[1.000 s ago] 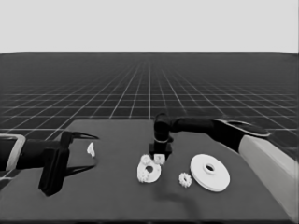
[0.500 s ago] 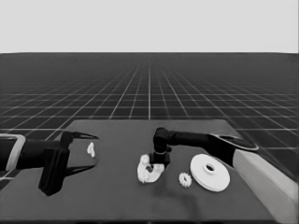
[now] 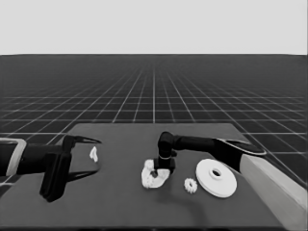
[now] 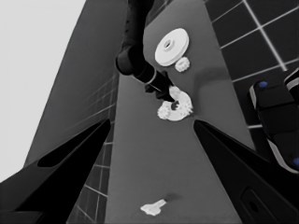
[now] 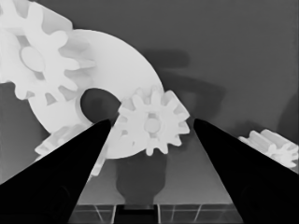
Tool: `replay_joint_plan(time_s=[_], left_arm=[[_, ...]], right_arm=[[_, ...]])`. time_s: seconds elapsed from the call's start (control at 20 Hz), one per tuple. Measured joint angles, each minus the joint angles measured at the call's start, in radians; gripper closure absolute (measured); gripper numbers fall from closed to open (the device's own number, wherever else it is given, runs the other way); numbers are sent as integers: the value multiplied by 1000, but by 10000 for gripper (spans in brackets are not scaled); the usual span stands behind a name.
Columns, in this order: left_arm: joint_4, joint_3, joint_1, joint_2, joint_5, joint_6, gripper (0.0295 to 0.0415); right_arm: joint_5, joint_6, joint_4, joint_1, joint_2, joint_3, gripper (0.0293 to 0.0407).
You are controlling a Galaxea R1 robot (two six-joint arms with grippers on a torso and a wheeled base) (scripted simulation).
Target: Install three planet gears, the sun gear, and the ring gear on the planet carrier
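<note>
Counter (image 3: 120,202): dark, matte, flat slab, set over a gridded floor.

Smaller round part (image 3: 153,177): white, flat, washer-like, smooth-edged, round dark centre hole; near counter middle. In right wrist view (image 5: 117,70), hole bare and dark, face smooth.

Gears on smaller round part, three, white, blunt-toothed, each with a small centre hole: one at the rim (image 5: 39,58); one beside the hole (image 5: 152,123), lying between the right tool's fingers; one mostly hidden behind a finger (image 5: 65,140), only teeth showing.

Fourth gear (image 3: 191,185): white, toothed, loose on the counter, between the smaller and larger round parts, touching neither. Seen also at the edge of right wrist view (image 5: 271,144).

Larger round part (image 3: 216,177): white, thick-rimmed disc, small centre hole, flat on the counter, right of the loose gear.

Thin white piece (image 3: 94,154): small, irregular, flat sliver at the counter's left end, between the left tool's fingers in head view, not held. In left wrist view (image 4: 153,206), lying bare on the counter.

Right tool (image 3: 160,169): black, pointed fingers down over the smaller round part; fingers spread (image 5: 60,172), flanking the gear by the hole, a gap visible on each side. Arm black near wrist, pale grey farther back.

Left tool (image 3: 82,156): parked over the counter's left end, long black fingers (image 4: 70,172) wide apart, holding nothing.
</note>
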Motion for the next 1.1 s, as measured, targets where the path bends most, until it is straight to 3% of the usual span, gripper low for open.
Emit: replay_joint_plan(time_s=[0.1,0.2,0.35,0.6,0.65,0.75,1.1], left_arm=[[0,0,0,0,0,0,326],[0,0,0,0,0,0,326],[0,0,0,0,0,0,326],[0,0,0,0,0,0,326],[0,0,0,0,0,0,326],[0,0,0,0,0,0,326],[0,0,0,0,0,0,326]], right_arm=[[0,0,0,0,0,0,315],[-40,49,93,98,-22,81,315],[-49,60,138,147,-26,98,315],[-51,62,150,157,-26,100,315],[-59,110,147,156,-185,328,315],[-58,99,148,157,-367,480,315],[-52,69,149,158,-453,534,315]])
